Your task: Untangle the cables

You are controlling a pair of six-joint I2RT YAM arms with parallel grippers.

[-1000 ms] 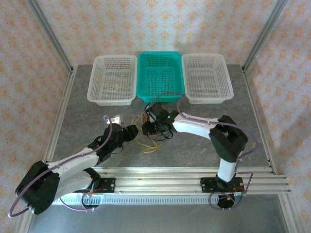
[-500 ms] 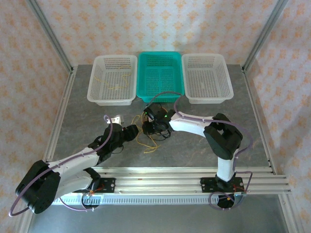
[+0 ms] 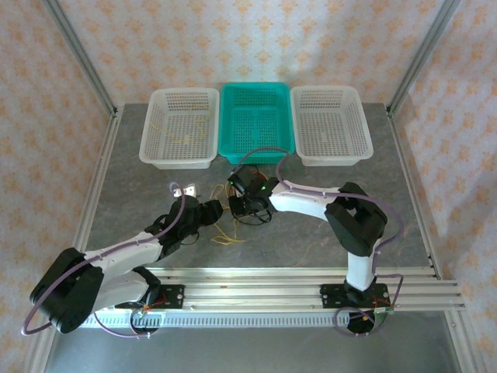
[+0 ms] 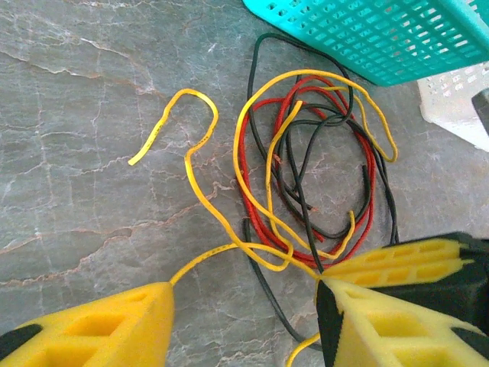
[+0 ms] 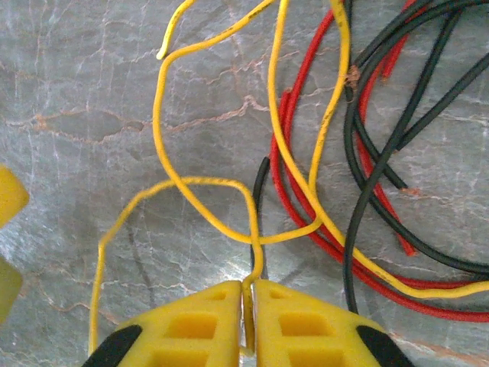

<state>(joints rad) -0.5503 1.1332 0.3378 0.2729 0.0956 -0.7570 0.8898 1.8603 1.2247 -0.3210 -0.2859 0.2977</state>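
Since a second ago, our right claw (image 5: 248, 302) has nearly closed on a yellow cable (image 5: 200, 181), bottom centre. Our left claw (image 4: 243, 300) gapes open below the tangled cables (image 4: 306, 153).

1. Yellow cable (image 5: 156, 115): bright yellow with a few dark specks; one strand sits between the right jaws.
2. Red cable (image 4: 244, 191): plain red, ahead of the left jaws.
3. Black cable (image 5: 346, 229): plain black, to the right of the right jaws.
4. Right gripper (image 5: 248, 287): bright yellow pads (image 5: 306, 321), black behind them.
5. Left gripper (image 4: 243, 294): the same yellow pads (image 4: 99, 329), black at the edges.
6. Table (image 4: 76, 92): grey, marbled with pale and brownish veins under both sets of jaws.
7. Teal basket (image 4: 367, 30): teal with a grid of holes, beyond the left jaws.
8. White baskets (image 3: 178, 159): white, perforated, farther out on either side of the teal one.
9. Walls (image 3: 233, 39): pale pink with a repeating orange floral motif.
10. Arms (image 3: 307, 204): white and black.
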